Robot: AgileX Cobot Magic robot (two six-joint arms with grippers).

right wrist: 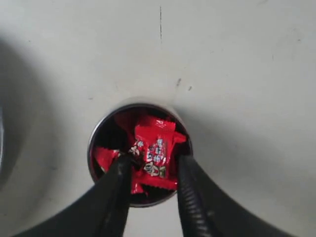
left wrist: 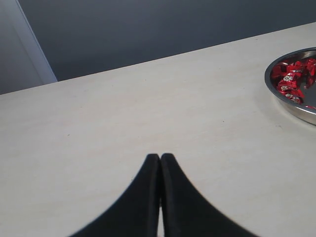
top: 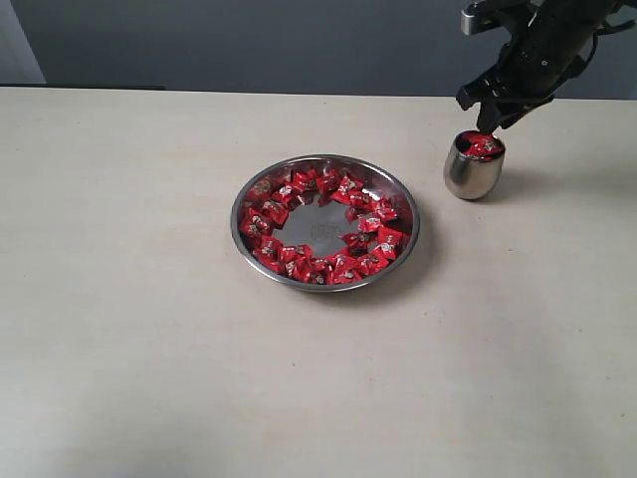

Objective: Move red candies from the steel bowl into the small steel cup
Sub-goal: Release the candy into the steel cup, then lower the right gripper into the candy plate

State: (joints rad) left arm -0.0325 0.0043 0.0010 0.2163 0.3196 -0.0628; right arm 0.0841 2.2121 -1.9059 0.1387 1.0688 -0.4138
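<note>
The right claw [right wrist: 154, 163] hangs apart over the cup [top: 470, 177], at two o'clock from the bowl [top: 239, 214]. No candy lies between its tips. The cup looks heaped, so a candy could slide onto the desk [top: 149, 299]. The left claw [left wrist: 160, 158] is pressed together.

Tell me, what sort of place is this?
Likely a robotics lab or test bench: a bare pale table, a plain grey wall, and a black robot gripper over a small steel cup.

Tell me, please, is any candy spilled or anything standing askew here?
Nothing stands out. The small steel cup stands upright, the red candies lie inside it and the steel bowl, none on the table.
</note>
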